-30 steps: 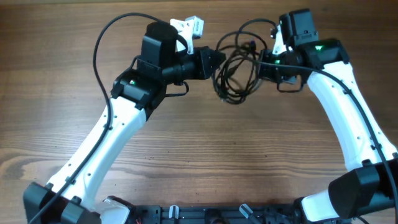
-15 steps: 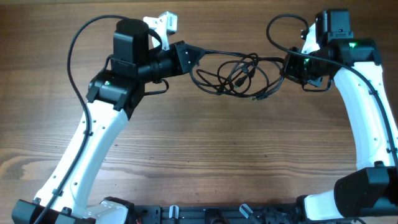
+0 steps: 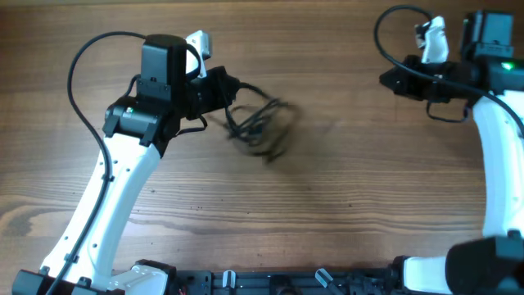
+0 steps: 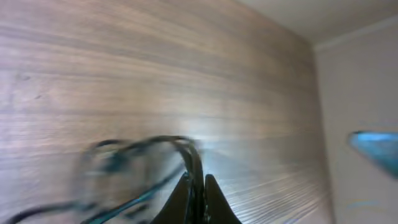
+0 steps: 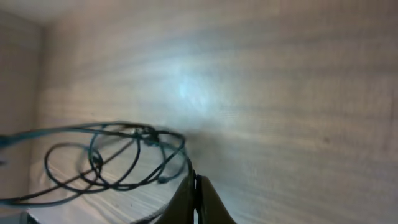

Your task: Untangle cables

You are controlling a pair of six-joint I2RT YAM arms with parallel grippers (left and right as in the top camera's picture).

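Observation:
The cables (image 3: 260, 129) are a motion-blurred bundle of thin black loops hanging just right of my left gripper (image 3: 228, 84). That gripper is shut on a strand of them, which shows between its fingertips in the left wrist view (image 4: 198, 183), with blurred loops (image 4: 137, 158) to the left. My right gripper (image 3: 386, 80) is far to the right with its jaws shut. In the right wrist view a thin strand runs from the loops (image 5: 112, 155) up to its shut fingertips (image 5: 193, 180). The overhead view shows no clear strand between this gripper and the bundle.
The wooden table (image 3: 327, 205) carries nothing else. Thick black arm wires arch over the left arm (image 3: 82, 57) and near the right arm (image 3: 391, 24). The table's far edge and a pale wall show in the left wrist view (image 4: 360, 74).
Both grippers moved apart, left one leftward, right one rightward. The bundle, stretched between them half a second ago, has swung down and left to the left gripper.

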